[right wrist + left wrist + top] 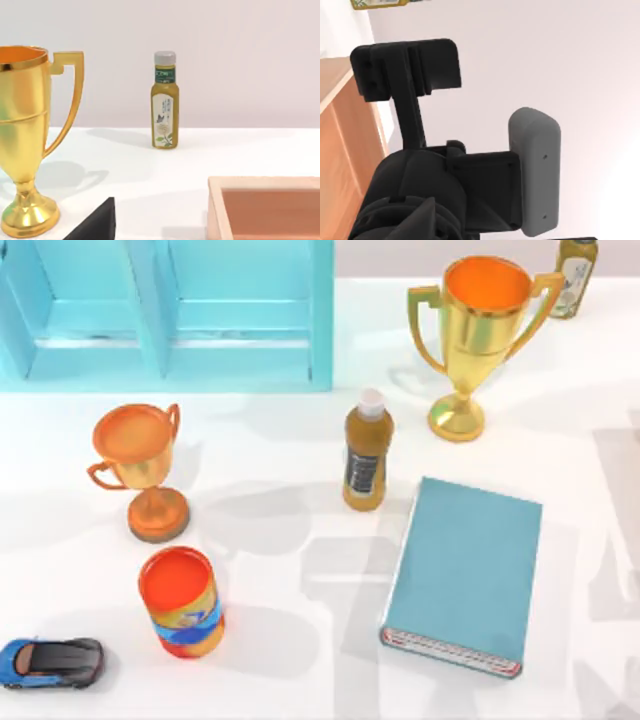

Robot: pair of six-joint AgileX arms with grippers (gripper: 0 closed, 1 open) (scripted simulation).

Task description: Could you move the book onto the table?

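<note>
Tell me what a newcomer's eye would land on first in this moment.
Probably the teal book, lying flat on the white table at the right front. Next, the tall gold trophy behind it, near the table's right rear, and the turquoise shelf unit across the left rear.

My left end effector (470, 175) is raised and close before its own wrist camera, seen from the side. Its body is a black, blocky housing with screw heads on its face. A grey rounded piece with two small holes sits against one side of that housing. From the other side a narrow black stem runs out to a wide black bracket with a stepped profile. Behind the housing bulges a dark rounded mass. Of my right end effector (97, 222), a single black wedge-shaped tip pokes into its wrist view, held low, just above the tabletop.
</note>
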